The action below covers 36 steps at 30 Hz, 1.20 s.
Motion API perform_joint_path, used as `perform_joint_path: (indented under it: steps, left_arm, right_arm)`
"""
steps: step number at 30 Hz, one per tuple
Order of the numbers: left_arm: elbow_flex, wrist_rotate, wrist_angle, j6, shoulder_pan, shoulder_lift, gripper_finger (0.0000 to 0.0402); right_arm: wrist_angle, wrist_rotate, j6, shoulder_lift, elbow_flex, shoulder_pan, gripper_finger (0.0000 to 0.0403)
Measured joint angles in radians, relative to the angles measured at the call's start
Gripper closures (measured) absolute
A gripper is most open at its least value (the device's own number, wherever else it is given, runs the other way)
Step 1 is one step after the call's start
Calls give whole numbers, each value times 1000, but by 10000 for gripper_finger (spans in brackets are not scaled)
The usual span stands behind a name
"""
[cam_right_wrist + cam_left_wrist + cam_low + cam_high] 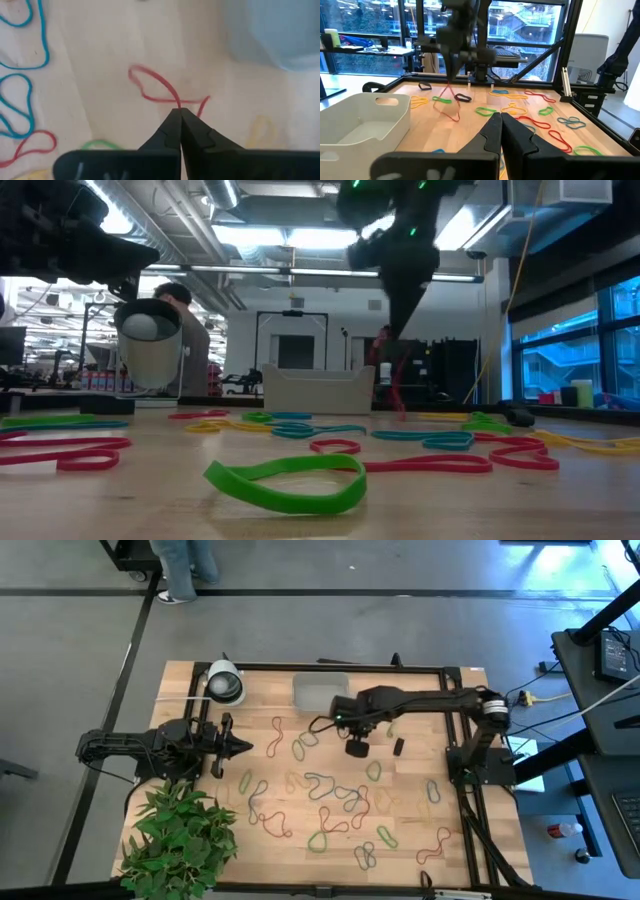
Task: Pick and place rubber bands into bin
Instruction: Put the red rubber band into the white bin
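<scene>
Many rubber bands (pixel 335 790) in green, red, blue and yellow lie scattered on the wooden table. The translucent bin (pixel 320 690) stands at the far middle; it also shows in the low view (pixel 317 390) and the left wrist view (pixel 360 120). My right gripper (pixel 179 114) is above the table just near of the bin, pointing down, shut on a red rubber band (pixel 150 85). My left gripper (pixel 243 747) is shut and empty at the table's left side, pointing toward the right. My right gripper pinches the red rubber band at its upper end (pixel 178 104) between the two fingertips, from above, pointing down. The band (pixel 397 380) hangs slack below the fingers. I cannot tell whether its lower end (pixel 454 118) touches the table.
A white-and-black lamp (pixel 225 683) stands at the far left corner. A green plant (pixel 180 840) covers the near left corner. A small black object (pixel 398 747) lies right of the right gripper. A black frame edges the table's far side. A person stands beyond the table (pixel 185 570).
</scene>
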Motion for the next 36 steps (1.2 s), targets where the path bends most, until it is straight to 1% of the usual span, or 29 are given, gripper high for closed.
perform_joint_path:
  steps: [4,6,10,14,17,20,23,28,36]
  left_arm:
    - [0,0,0,0,0,0,400]
    - [0,0,0,0,0,0,400]
    - [0,0,0,0,0,0,400]
    - [0,0,0,0,0,0,400]
    - [0,0,0,0,0,0,400]
    - [0,0,0,0,0,0,400]
    - [0,0,0,0,0,0,400]
    - [0,0,0,0,0,0,400]
    - [0,0,0,0,0,0,400]
  right_arm:
    - [-68,29,51,-73,6,-11,402]
    - [-114,32,71,-96,35,-22,403]
    - [-181,87,74,-105,145,-48,403]
    - [-172,102,23,-92,288,-85,403]
    - [-151,103,-24,-54,391,-123,403]
    - [-94,104,-67,-8,474,-158,403]
    - [-48,102,-108,56,523,-186,403]
    - [-4,54,-124,173,546,-218,403]
    - [53,45,-139,348,541,-240,403]
